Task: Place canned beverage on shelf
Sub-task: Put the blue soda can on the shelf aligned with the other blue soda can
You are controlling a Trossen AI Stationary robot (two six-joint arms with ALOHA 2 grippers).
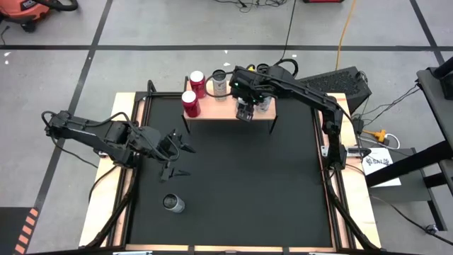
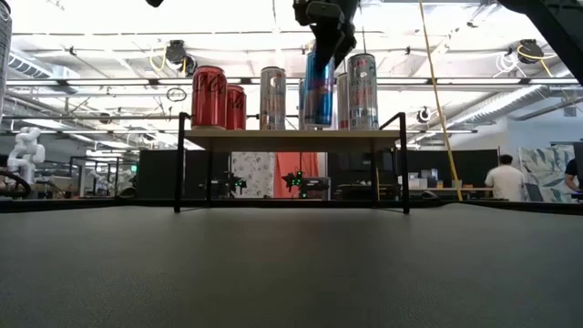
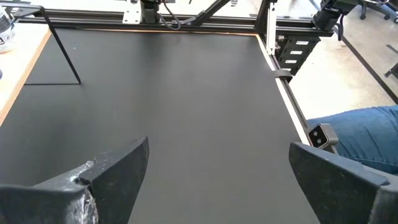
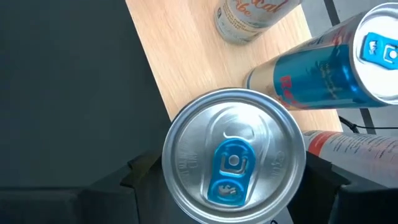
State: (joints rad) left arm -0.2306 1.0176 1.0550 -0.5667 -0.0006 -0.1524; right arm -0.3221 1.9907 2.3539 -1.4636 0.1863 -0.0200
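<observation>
The right gripper (image 1: 245, 112) hangs over the front edge of the shelf (image 1: 219, 110), its two dark fingers (image 4: 140, 180) set on either side of a blue can (image 4: 233, 163) with a silver lid and a blue pull-tab, closed on it near the top. In the low view the blue can (image 2: 318, 89) stands upright on the shelf's light wooden top, between a tall silver can (image 2: 272, 97) and another silver can with red print (image 2: 362, 89); the gaps on both sides are narrow. A second blue can (image 4: 336, 68) and a pale can (image 4: 249, 18) stand farther back on the shelf, close behind the held one. Toward the shelf's left end stand two red cans (image 2: 209, 96). The shelf's thin black legs rest at the far edge of the black mat (image 1: 248, 184), and most of the mat in front of them lies bare.

The left gripper (image 1: 175, 152) waits near the mat's left edge, fingers spread wide and holding nothing (only bare mat shows between them). One more silver can (image 1: 173, 204) stands on the mat near its front left corner, well apart from both arms
</observation>
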